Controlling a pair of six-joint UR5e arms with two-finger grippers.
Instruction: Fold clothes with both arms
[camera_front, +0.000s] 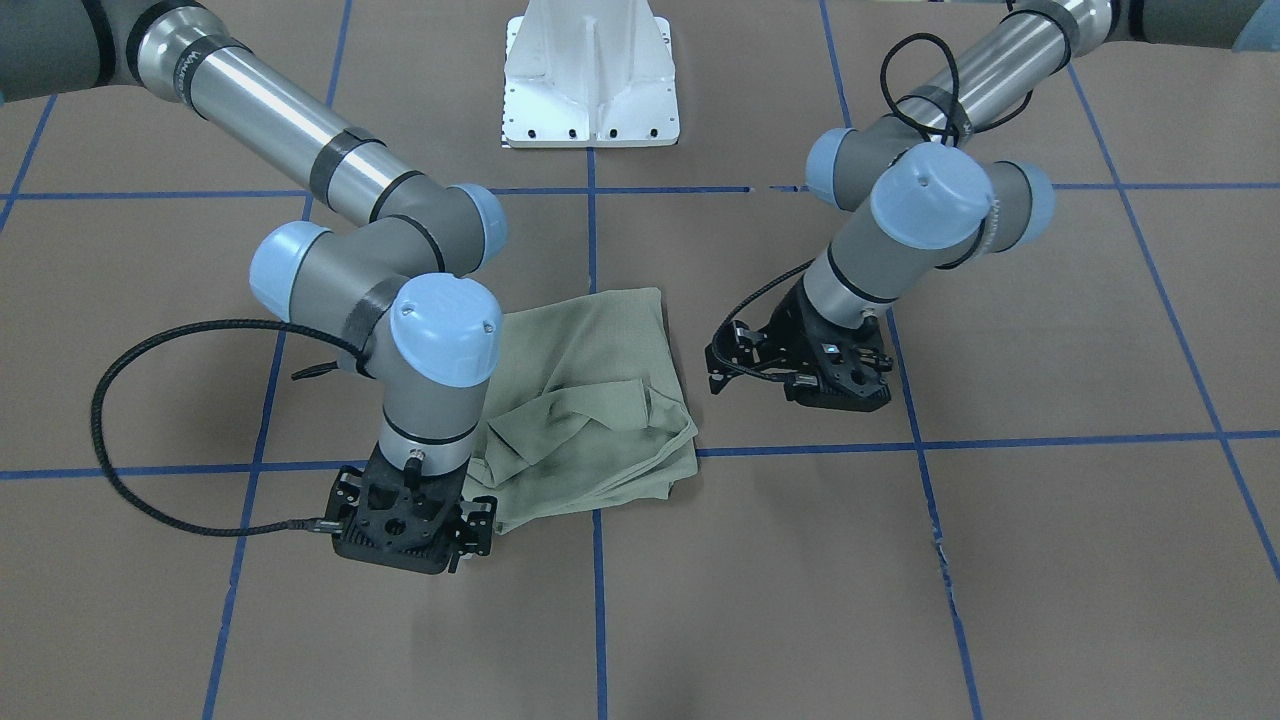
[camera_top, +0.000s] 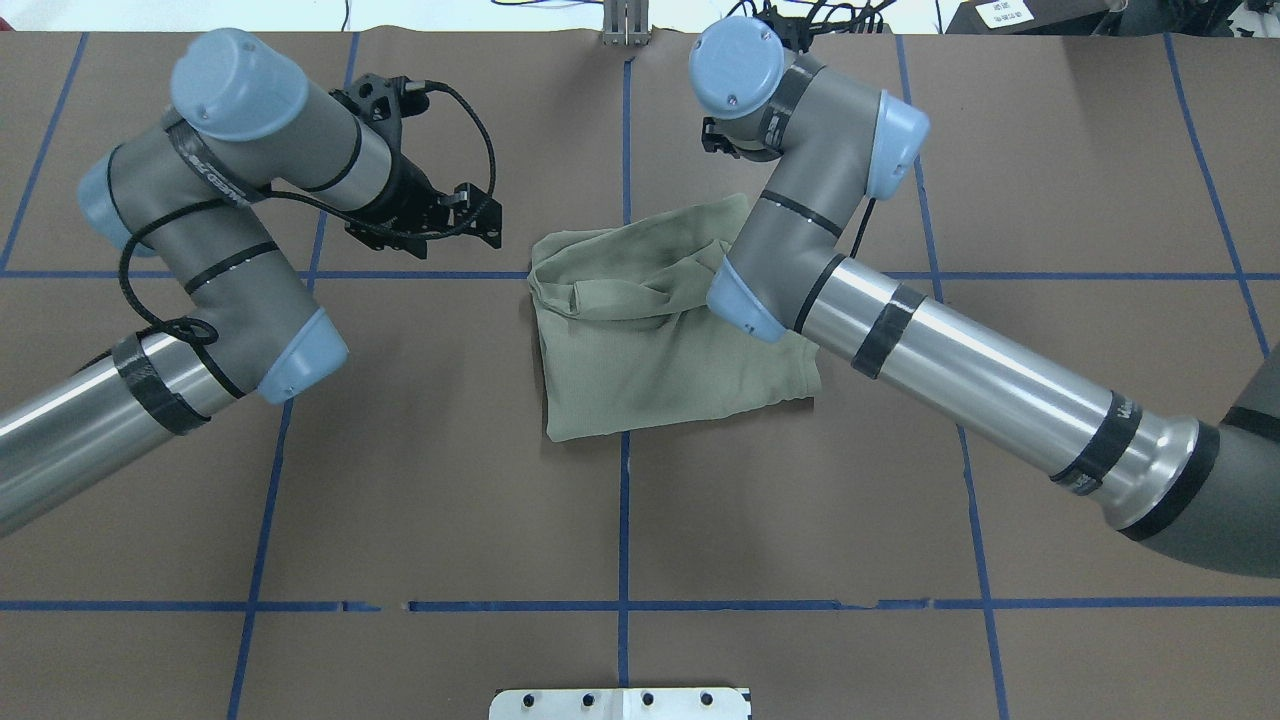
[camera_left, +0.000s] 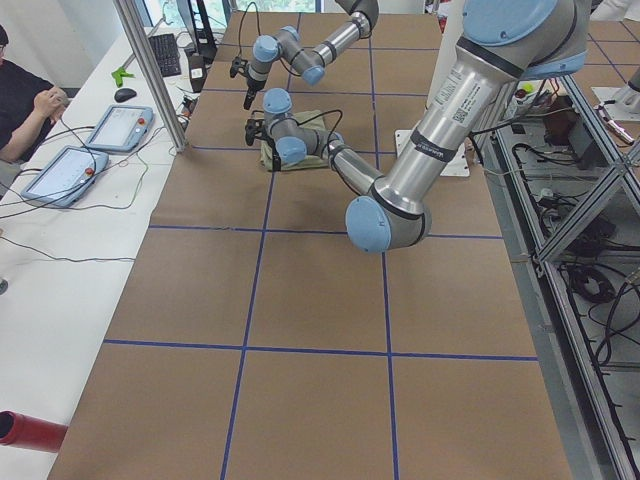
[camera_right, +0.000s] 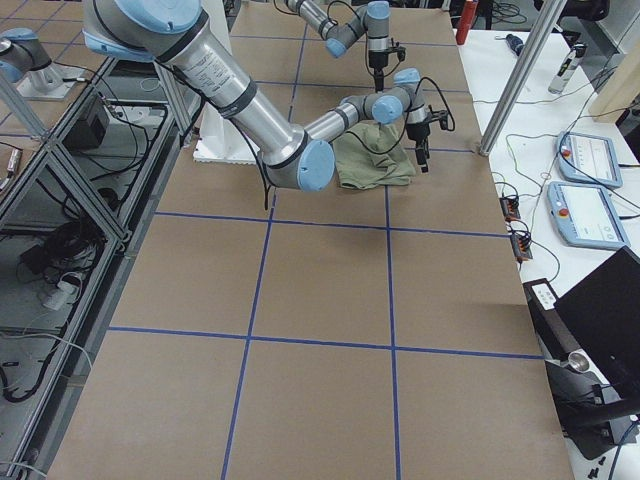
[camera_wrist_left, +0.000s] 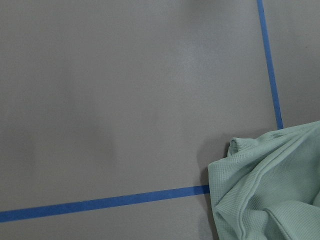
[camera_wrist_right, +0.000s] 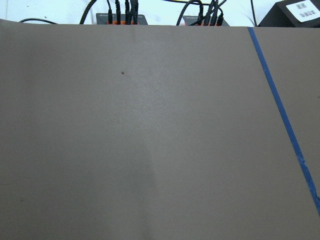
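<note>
Though the brown table (camera_front: 800, 600) fills the views, the folded sage-green shirt (camera_front: 590, 400) lies at its centre. The right gripper (camera_front: 408, 530) hangs at the shirt's edge and the left gripper (camera_front: 838, 378) clear of it. I cannot tell how far the 2 claws are open, but they hold nothing.

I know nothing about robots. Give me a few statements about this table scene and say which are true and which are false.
1. The shirt lies folded on the table. True.
2. The left tool grips the shirt. False: it hangs beside the shirt, apart from it.
3. The table's lines are red. False: they are blue.
4. A white base stands on the table. True.
</note>
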